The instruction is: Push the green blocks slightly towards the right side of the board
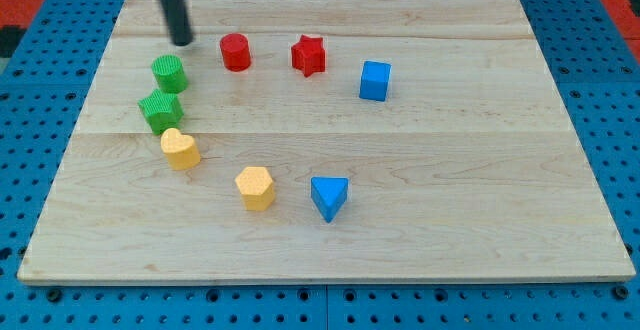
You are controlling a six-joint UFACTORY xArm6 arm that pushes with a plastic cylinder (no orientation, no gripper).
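— What's the board (420, 230) holding?
— Eight blocks; the green cylinder (169, 73) and green star (159, 111) are sitting at the view's left.
— Obstacles?
— The red cylinder (235, 52) is lying right of them; I'm holding my tip (182, 42) just above the green cylinder; no jaws, bare rod.

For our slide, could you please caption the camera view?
My tip sits just above two green blocks at the board's left.

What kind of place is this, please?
Probably a robotics lab bench: a wooden board on a blue perforated table, small coloured blocks, and my tip just above the green cylinder.
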